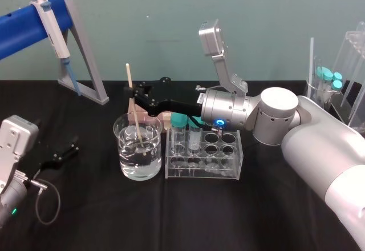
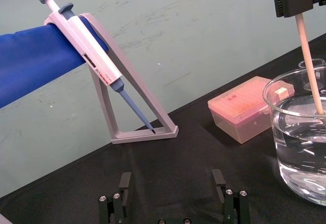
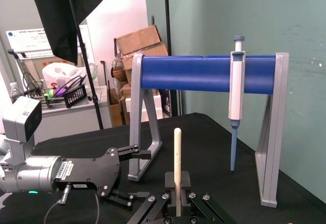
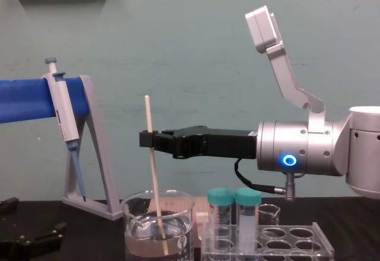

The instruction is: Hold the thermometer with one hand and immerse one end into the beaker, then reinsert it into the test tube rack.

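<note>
foreground on my left held the left tool (image 2: pixel 171 178), parked low over the desk (image 1: pixel 114 222), its fingers spread wide with nothing between them, well apart from the work. next out stood the beaker (image 1: pixel 128 162), part full of clear liquid. just beside it on its right was the test tube rack (image 1: pixel 231 168), with two teal-capped tubes (image 1: pixel 180 121) in the holes nearest the beaker and the other holes open. the thermometer (image 4: pixel 153 172) stood in the beaker, near upright, top leaning a little to my left, lower end under the liquid. whether it touched the glass bottom i could not tell. the right tool (image 4: pixel 148 139) reached in level from the right and was clamped tight on the rod's upper part, above the rim.

i judged the dip made and the rack the next goal. the rod's long axis ran up and down, so it would need to rise straight clear of the rim before travelling right, past the capped tubes, to an open hole. the right arm was nearer and had the grip. farthest back, the grey pipette stand (image 2: pixel 142 135) stood off that path.
</note>
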You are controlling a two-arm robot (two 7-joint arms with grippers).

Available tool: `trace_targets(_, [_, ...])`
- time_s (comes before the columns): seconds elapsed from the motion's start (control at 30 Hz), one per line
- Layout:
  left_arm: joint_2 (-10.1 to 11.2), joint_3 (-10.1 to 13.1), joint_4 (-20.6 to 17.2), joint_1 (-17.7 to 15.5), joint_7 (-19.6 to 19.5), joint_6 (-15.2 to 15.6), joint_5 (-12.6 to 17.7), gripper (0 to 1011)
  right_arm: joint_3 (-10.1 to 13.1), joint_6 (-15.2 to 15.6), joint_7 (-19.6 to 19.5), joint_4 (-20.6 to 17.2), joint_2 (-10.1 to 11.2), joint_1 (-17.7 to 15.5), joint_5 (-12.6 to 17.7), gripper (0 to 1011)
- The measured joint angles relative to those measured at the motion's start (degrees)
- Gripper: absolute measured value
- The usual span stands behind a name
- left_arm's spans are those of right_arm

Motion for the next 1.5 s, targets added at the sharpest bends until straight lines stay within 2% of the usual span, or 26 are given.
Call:
trace_targets(1.07, [0.0,0.0,0.0,0.0,0.0,0.0,0.0,1004,0.3,0.0,0.2,0.0,0.0,-0.1,0.0,53])
trace_targets(1.33, [0.0,0.0,0.0,0.0,0.0,0.0,0.0,1004,0.9,0.0,0.5,-1.6,0.0,-0.4,0.4,53])
trace_targets(1.5, [0.0,0.0,0.0,0.0,0.0,0.0,0.0,1004,1.4,0.3,0.1,-3.9,0.7,-0.9,0.9,53])
